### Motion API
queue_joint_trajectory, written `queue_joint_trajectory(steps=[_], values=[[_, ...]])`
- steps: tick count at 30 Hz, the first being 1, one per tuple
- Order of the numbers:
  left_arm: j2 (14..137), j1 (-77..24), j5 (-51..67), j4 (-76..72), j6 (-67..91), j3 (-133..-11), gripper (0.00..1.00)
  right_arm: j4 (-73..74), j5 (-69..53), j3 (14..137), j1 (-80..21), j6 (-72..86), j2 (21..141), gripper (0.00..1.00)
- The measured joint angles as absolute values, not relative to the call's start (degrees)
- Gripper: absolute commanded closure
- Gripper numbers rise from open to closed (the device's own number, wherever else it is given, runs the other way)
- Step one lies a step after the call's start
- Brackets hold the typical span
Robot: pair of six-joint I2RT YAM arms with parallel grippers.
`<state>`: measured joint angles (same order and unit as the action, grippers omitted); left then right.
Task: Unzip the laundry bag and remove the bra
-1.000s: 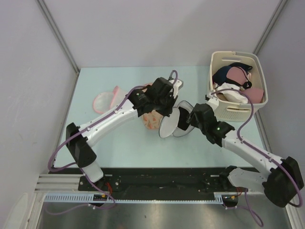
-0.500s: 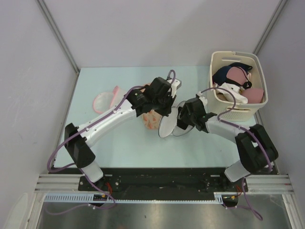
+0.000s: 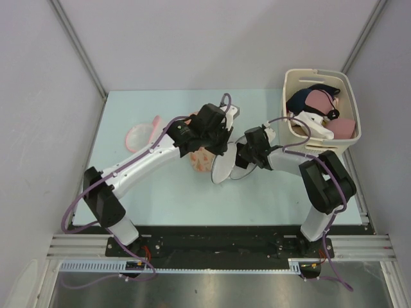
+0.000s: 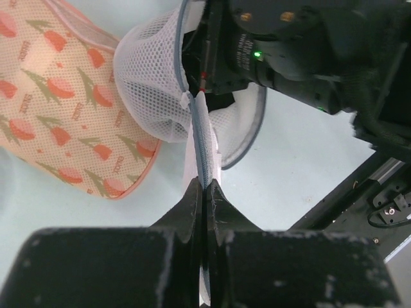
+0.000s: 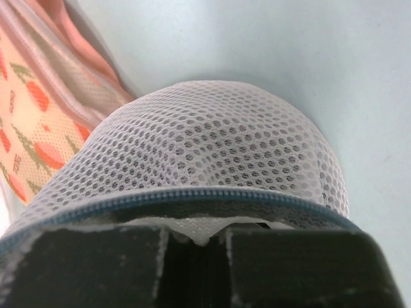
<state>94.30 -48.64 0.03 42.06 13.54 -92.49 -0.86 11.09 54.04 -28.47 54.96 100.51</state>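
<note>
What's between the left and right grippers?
A straight run of zipper on the laundry bag, held by the left gripper above, with the right gripper below, inside the bag's opening; left wrist view shows it.

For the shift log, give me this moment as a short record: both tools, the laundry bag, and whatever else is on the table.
left tool: shut, pinching the zipper band of the laundry bag
right tool: shut inside the bag's opening
carrot-print mesh bag: on the table, beside the laundry bag, outside it
pink item: left part of the table, apart from the bag
basket: far right corner, holds garments
</note>
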Motion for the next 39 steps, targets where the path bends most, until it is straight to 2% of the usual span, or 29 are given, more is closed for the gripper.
queue_joint_trajectory(steps=[4,15,24,29,33,39], values=[[92.77,-46.74,0.10,41.25,13.63,-90.37,1.00,0.23,12.36,52.82,-30.22,53.87,95.94,1.00],[92.12,-40.58,-2.09,39.90,16.69,-87.09,1.00,3.68,17.74,48.31,-44.27,50.70,68.47,1.00],[93.80,-36.88,-2.35,38.50,19.11,-87.44,1.00,7.40,18.94,43.33,-53.60,49.34,63.05,1.00],[94.65,-35.90,-1.74,37.89,19.42,-87.57,1.00,7.88,16.49,40.56,-53.67,47.24,55.09,1.00],[96.29,-35.86,0.99,36.95,19.99,-87.20,1.00,2.70,13.98,40.47,-52.66,45.41,49.21,1.00],[96.55,-36.49,5.52,34.17,21.30,-83.02,1.00,-8.01,7.51,41.65,-42.35,46.44,51.03,1.00]])
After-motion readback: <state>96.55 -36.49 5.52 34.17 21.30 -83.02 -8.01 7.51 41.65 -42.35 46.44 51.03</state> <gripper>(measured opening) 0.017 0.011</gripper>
